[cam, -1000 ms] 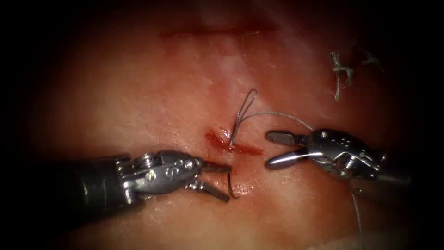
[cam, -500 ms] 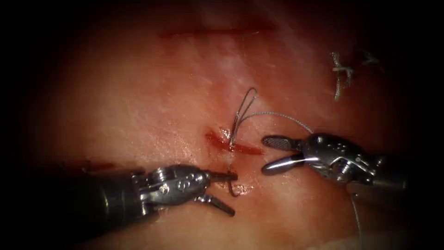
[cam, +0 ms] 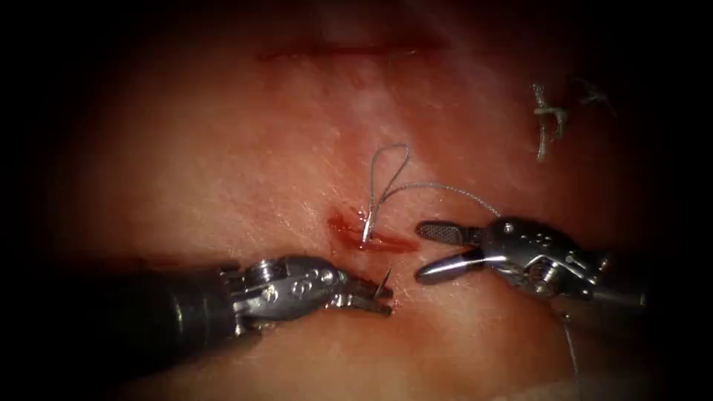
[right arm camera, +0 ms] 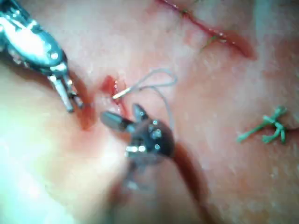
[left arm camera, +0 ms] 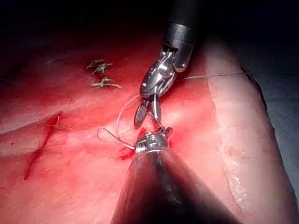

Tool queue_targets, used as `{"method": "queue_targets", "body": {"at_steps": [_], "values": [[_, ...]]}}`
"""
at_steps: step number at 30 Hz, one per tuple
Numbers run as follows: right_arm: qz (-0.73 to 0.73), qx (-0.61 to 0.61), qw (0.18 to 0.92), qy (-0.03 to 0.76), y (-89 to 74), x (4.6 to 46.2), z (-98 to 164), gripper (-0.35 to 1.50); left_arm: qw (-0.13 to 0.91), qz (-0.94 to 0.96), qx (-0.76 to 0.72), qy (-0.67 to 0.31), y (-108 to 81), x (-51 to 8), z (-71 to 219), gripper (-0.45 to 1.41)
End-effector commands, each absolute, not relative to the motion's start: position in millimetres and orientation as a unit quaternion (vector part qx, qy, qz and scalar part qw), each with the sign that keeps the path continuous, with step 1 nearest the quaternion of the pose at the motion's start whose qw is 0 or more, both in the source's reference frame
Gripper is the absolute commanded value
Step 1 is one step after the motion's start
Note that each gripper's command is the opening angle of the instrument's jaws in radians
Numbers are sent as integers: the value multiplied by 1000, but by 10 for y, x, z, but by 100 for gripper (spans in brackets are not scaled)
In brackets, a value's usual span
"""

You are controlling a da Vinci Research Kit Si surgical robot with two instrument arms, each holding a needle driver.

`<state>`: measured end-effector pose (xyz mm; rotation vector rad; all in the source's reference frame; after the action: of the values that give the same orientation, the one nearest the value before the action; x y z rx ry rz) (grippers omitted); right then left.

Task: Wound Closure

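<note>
We count two tools, one needle, one thread and two cuts on the tissue [cam: 223,163].

The left tool [cam: 375,293] comes in from 8 o'clock and ends just below the near cut [cam: 371,236]. Its jaws are clenched on the needle [cam: 385,281], gripping it close to the sharp tip, which points up toward 12 o'clock out of the tissue; we cannot make out the rest of the curve. In the left wrist view the same tool [left arm camera: 161,135] sits at the red wet patch, its jaws largely hidden by its own shaft.

The right tool [cam: 431,252] enters from 3 o'clock, right of the cut, with its jaws spread wide and grasping nothing. The right wrist view shows it [right arm camera: 124,116] parted likewise, beside the cut [right arm camera: 112,88].

The thread [cam: 386,174] rises from the cut as one narrow loop toward 12 o'clock, then one strand arcs toward 3 o'clock behind the right tool.

A second, longer cut [cam: 349,50] lies at 12 o'clock. At 2 o'clock we count two knotted thread scraps [cam: 548,119] lying on the tissue.

We can see small marks on both tools but cannot read them clearly.
</note>
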<state>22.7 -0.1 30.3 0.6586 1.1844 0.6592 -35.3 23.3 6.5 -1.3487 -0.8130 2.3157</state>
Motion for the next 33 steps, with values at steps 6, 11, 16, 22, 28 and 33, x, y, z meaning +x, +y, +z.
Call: {"method": "queue_targets", "body": {"at_steps": [6,11,16,22,28,33], "values": [[277,319,715,557,-20,243,284,-35,171,785,-500,-324,221,-369,52,-45],[266,306,722,561,-30,255,298,-35,175,773,-508,-337,223,-370,39,-45],[265,298,725,561,-37,276,314,-35,176,770,-509,-344,220,-370,33,-45],[277,281,730,558,-31,276,324,-35,173,765,-509,-355,212,-368,10,-45],[285,273,731,557,-28,273,327,-35,175,754,-511,-373,220,-356,-41,-45],[285,272,732,556,-29,274,327,-35,173,747,-515,-382,229,-348,-80,-45]]}}
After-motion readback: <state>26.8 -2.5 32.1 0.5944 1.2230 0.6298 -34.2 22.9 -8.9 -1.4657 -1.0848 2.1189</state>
